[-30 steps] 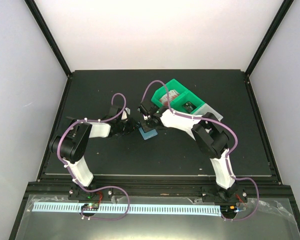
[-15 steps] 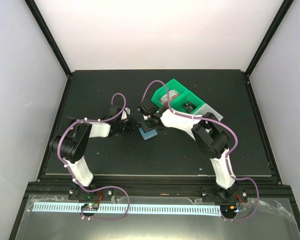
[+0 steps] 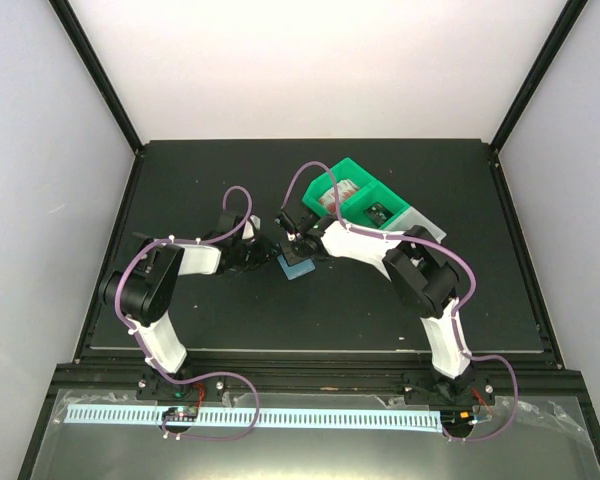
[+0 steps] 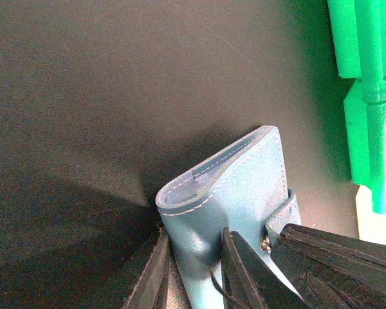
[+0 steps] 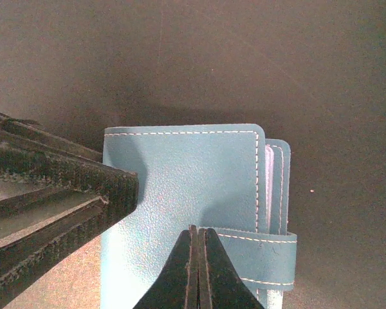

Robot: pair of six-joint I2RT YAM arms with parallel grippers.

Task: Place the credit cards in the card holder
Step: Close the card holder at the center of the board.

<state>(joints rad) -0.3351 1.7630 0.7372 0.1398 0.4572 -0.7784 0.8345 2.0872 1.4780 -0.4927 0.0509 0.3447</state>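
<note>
Card holder (image 5: 180, 187), folded shut on counter (image 5: 180, 64) between the arms, fold edge nipped in narrowed left pincer (image 4: 193, 235), right pincer (image 5: 198, 232) closed tip to tip at snap tab (image 5: 270, 248); credit cards unseen; judged step: opening; next: tab peeled back against left's hold

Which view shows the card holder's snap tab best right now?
The right wrist view: the snap tab wraps the edge of the card holder in plain sight. The left wrist view shows only the tab's end with its rivet; top external shows the holder as a small blue patch.
</note>
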